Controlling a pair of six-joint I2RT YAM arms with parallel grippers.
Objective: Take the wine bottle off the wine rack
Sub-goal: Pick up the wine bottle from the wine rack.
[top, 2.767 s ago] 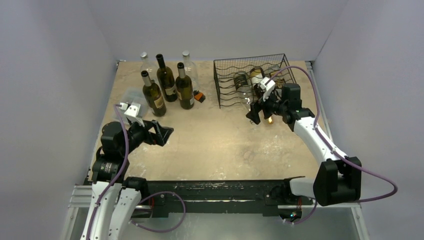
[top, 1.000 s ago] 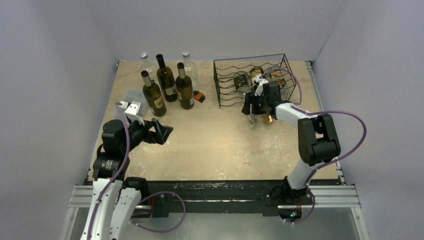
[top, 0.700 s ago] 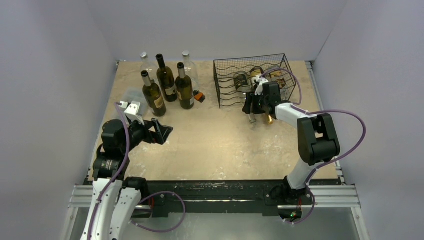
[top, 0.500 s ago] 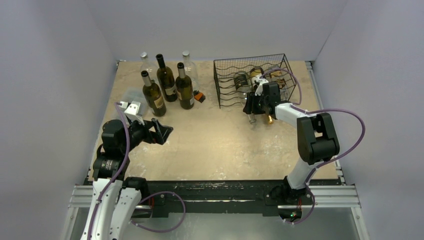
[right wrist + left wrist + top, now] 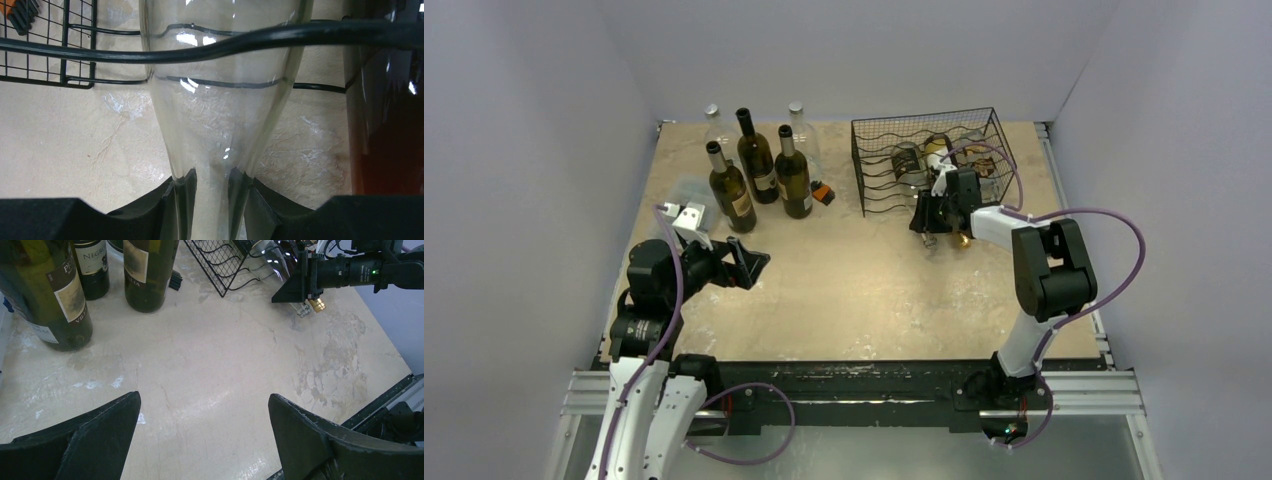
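Observation:
The black wire wine rack (image 5: pixel 884 165) stands at the back right, with bottles lying in it. A clear wine bottle (image 5: pixel 220 100) pokes neck-first out of its front. My right gripper (image 5: pixel 212 192) is shut on that bottle's neck, both pads pressed against the glass; from above the gripper (image 5: pixel 929 218) sits at the rack's front edge. A rack wire (image 5: pixel 100 54) crosses the bottle's body. My left gripper (image 5: pixel 205 405) hangs open over bare table at the left (image 5: pixel 749 265), holding nothing.
Several upright bottles (image 5: pixel 754 170) stand at the back left, next to a small clear plastic box (image 5: pixel 689 190) and an orange-and-black object (image 5: pixel 823 192). A gold-capped bottle neck (image 5: pixel 962 240) sticks out beside the held one. A dark amber bottle (image 5: pixel 385 140) lies close on the right.
The right arm came down at the rack front and turned its gripper. Its jaws narrowed until they met the clear bottle's neck. The left arm has stayed still.

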